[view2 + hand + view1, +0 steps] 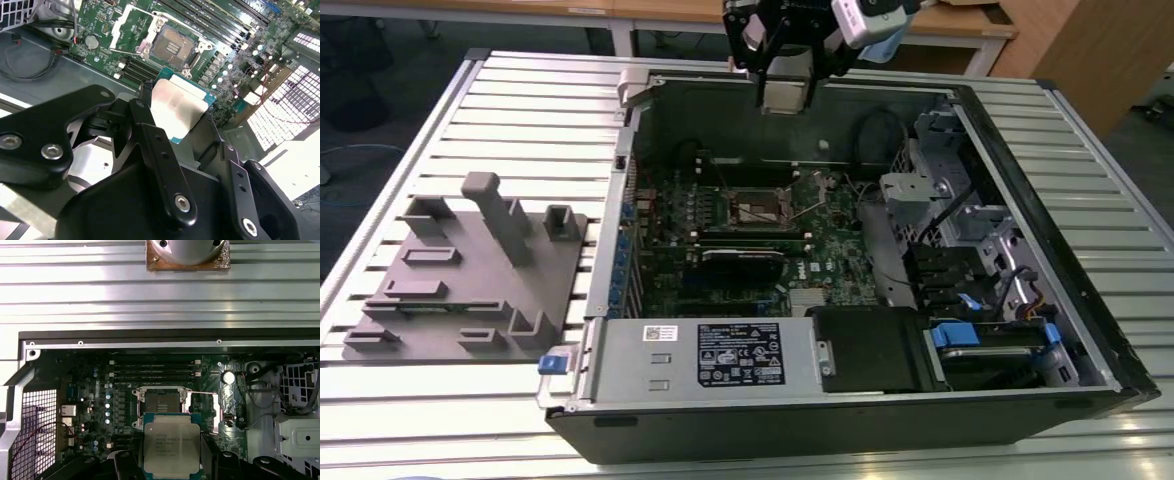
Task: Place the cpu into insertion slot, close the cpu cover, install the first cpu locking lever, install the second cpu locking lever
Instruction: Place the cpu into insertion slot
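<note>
You have the slatted metal table (520, 100) carrying everything, and the open computer case (854, 430) lies on its side so the green circuit board (841, 250) faces up for a straight approach from above. In the exterior view, a grey moulded fixture (467, 290) sits at nine o'clock of the case, well apart from the work. The gripper (783, 95) hangs over the case's rim at twelve o'clock, high above the board, and its jaws are clamped on the cpu (171, 445) by two opposite edges. That grip probably keeps the pads off the chip's contact face and holds it flat and square to the board. In the first wrist view its dull metal top faces the camera. The cpu cover (118, 31) stands swung open beside the socket, which leaves the opening free. From the middle of the case, the insertion slot (161, 402) lies toward eleven o'clock in the exterior view, bare and dark inside its silvery frame. The chip is in the air and not yet seated. With the cover up, I judge that neither locking lever is latched.
</note>
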